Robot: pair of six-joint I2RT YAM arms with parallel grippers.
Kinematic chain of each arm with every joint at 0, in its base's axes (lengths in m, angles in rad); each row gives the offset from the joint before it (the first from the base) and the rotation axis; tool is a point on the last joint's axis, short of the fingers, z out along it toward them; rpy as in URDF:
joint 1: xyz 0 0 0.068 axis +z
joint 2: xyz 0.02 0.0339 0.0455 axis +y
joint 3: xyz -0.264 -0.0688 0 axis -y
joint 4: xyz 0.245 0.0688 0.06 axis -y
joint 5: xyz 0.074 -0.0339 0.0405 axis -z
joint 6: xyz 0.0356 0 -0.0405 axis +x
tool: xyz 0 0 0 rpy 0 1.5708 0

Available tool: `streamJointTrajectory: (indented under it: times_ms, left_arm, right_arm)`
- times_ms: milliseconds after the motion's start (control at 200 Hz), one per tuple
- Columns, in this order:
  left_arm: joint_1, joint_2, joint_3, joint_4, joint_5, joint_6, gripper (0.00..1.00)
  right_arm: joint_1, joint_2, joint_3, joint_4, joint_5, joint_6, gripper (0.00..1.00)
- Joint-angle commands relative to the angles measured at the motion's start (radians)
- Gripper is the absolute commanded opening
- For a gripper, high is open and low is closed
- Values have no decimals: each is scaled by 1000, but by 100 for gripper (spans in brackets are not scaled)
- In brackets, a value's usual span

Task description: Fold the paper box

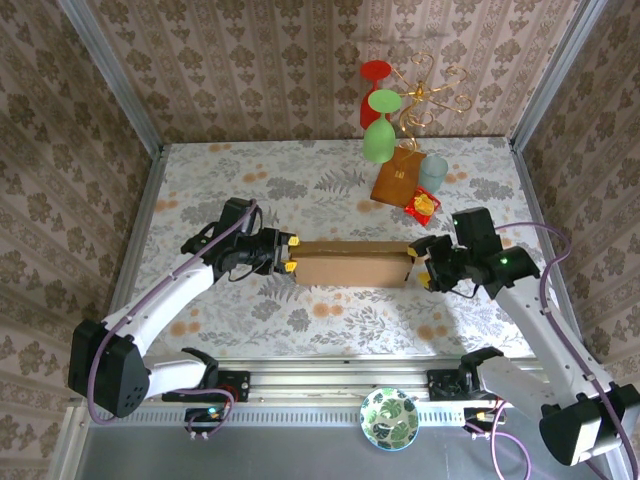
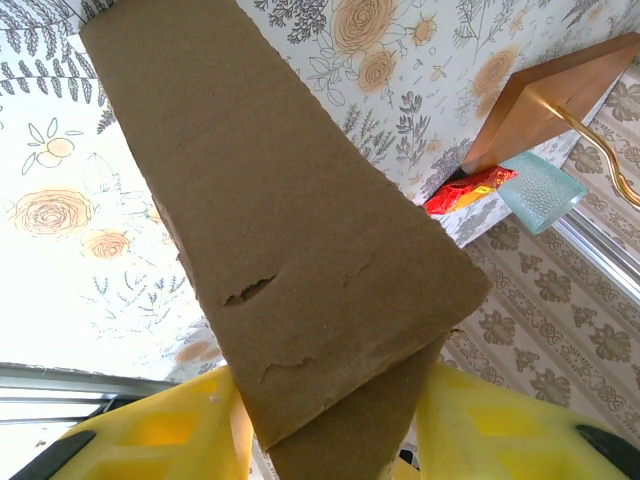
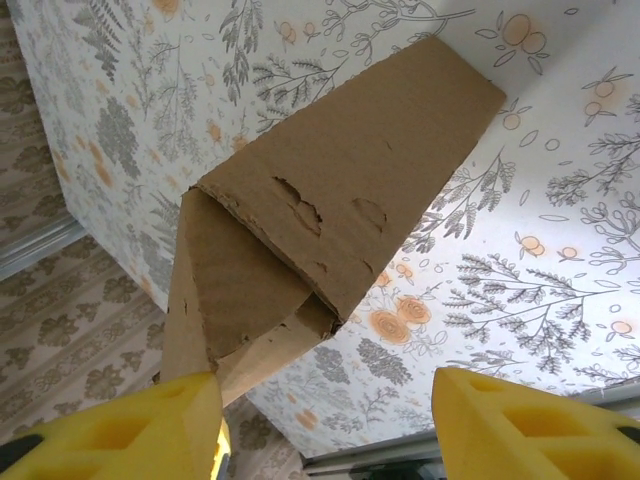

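The paper box (image 1: 350,265), plain brown cardboard folded flat and long, is held above the middle of the table between the two arms. My left gripper (image 1: 289,255) is at its left end. In the left wrist view the cardboard (image 2: 300,250) runs down between the yellow fingers (image 2: 180,430), which are shut on it. My right gripper (image 1: 420,262) is at the box's right end. In the right wrist view the torn cardboard end (image 3: 320,220) rests against one yellow finger (image 3: 120,425), with a wide gap to the other, so this gripper (image 3: 325,425) is open.
Behind the box on the right stand an orange-brown packet (image 1: 397,177), a pale glass cup (image 1: 433,172) and a red snack packet (image 1: 422,206). Green and red wine glasses (image 1: 378,140) hang on a gold stand at the back. A patterned plate (image 1: 389,417) sits by the near rail.
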Motion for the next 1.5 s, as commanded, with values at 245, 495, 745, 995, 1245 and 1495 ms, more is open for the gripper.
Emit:
streamJointTrajectory:
  times_ms: [245, 495, 745, 995, 1245, 1495]
  left_arm:
    - [-11, 28, -9, -107, -22, -58, 42]
    - [-12, 29, -9, -104, -24, -57, 42]
    - [-12, 27, -10, -106, -24, -59, 42]
    - [-12, 27, -8, -106, -30, -57, 42]
    - [-11, 32, -8, -87, -26, -52, 43]
    - [-8, 35, -12, -59, -15, -29, 51]
  right_arm:
    - [-32, -5, -78, 48, -29, -10, 41]
    - [-32, -8, 49, 29, -19, -23, 43]
    - [-32, 34, 75, 59, -26, -5, 58]
    - [-32, 43, -30, 70, -19, -15, 53]
    - [-32, 44, -85, 28, 4, -62, 35]
    - [-34, 62, -110, -3, 34, -126, 27]
